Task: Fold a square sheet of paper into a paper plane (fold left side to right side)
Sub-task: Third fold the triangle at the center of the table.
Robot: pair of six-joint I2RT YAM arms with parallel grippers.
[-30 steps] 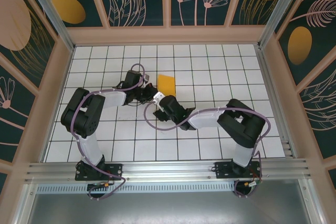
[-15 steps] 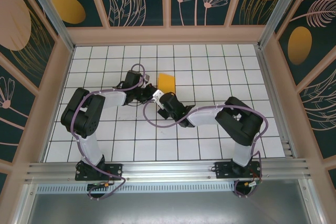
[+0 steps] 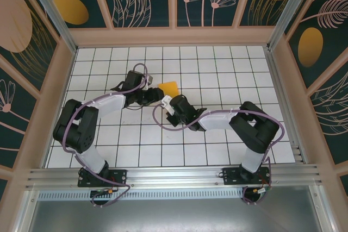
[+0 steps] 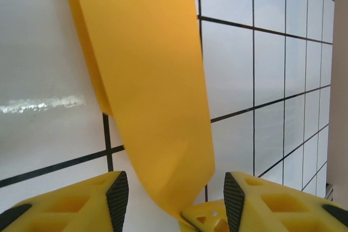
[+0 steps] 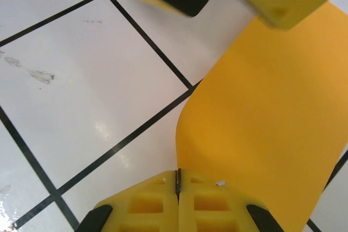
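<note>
The orange-yellow square sheet of paper (image 3: 170, 87) lies near the middle of the tiled table, its near end curled up off the surface. In the left wrist view the paper (image 4: 157, 80) runs as a bent strip between the fingers of my left gripper (image 4: 175, 202), which stands open and clear of it on both sides. My right gripper (image 5: 178, 180) is shut, pinching the lower end of the paper (image 5: 266, 123). In the top view the left gripper (image 3: 154, 95) and right gripper (image 3: 166, 100) meet tip to tip at the sheet's near edge.
The white grid table (image 3: 217, 69) is boxed in by a pale wooden rim (image 3: 174, 36) and dark patterned walls. Both arms reach toward the middle, and the right arm's purple cable (image 3: 217, 113) loops along it. Open tiles lie to the right and at the back.
My left gripper has opened and let go of the paper. My right gripper has moved up to the sheet's near end and closed on it. The left arm shifted slightly back and left.
</note>
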